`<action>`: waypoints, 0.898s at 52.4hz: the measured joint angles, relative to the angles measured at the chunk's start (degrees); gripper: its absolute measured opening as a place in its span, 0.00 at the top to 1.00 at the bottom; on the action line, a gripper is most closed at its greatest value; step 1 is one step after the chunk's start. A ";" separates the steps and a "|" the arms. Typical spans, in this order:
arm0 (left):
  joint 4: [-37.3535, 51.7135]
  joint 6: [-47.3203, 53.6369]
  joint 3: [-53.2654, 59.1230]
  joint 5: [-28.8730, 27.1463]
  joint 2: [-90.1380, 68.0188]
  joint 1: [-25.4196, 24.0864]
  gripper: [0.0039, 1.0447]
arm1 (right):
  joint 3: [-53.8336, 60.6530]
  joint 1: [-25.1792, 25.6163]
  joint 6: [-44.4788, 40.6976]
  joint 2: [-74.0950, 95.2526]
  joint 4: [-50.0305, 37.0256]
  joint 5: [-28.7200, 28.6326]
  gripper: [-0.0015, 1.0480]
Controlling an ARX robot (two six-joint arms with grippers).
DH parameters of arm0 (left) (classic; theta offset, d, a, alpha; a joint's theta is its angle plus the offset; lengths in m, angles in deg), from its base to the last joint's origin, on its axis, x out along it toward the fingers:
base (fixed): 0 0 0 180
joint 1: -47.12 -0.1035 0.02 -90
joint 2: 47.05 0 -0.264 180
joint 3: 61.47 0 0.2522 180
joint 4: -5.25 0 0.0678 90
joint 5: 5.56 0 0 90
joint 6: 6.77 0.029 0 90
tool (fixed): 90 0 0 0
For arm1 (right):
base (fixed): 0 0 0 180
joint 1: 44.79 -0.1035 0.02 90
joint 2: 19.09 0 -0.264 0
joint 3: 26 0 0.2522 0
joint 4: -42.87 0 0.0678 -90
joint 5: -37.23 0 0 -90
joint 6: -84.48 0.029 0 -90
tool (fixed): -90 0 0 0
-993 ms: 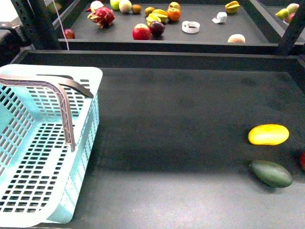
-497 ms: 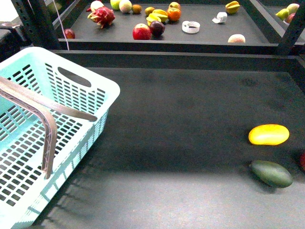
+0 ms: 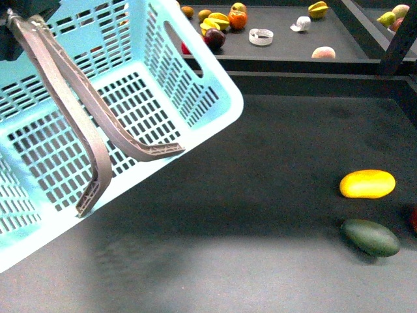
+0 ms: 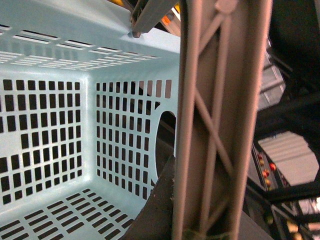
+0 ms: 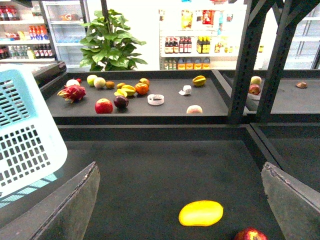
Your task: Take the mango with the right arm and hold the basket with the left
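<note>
Right pincer [image 5: 179, 169] is released, fingers spread wide; the mango [image 5: 201, 213] lies on the dark surface [image 5: 150, 150] just ahead, between them, untouched. Left pincer [image 3: 6, 38] grasps the grey handles [image 3: 91, 140] of the basket [image 3: 195, 98], which hangs tilted below it, clear of the surface and well apart from the mango

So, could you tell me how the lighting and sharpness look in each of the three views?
Front view: even light, a soft shadow under the lifted basket, a paler band across the near table; the mango is crisp. Left wrist view: the handle runs down the frame, slightly soft. Right wrist view: the shop behind is partly washed out, and the right gripper has soft-looking fingers.
</note>
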State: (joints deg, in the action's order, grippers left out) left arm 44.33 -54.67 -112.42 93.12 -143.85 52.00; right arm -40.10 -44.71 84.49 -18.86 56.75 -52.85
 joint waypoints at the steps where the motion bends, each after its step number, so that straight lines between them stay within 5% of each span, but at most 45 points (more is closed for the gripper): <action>1: -0.02 1.03 -0.09 0.44 0.22 0.44 0.94 | 0.00 0.00 0.00 0.00 0.00 0.00 0.08; 28: -6.99 14.97 -4.55 0.77 4.50 11.91 0.94 | 0.00 0.00 0.00 0.00 0.00 0.00 0.08; 47: -9.01 16.11 -5.55 0.83 4.68 13.60 0.94 | 0.00 0.00 0.00 0.00 0.00 0.00 0.08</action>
State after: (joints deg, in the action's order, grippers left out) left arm 35.33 -38.56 -117.97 93.95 -139.17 65.60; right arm -40.10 -44.71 84.49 -18.86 56.75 -52.85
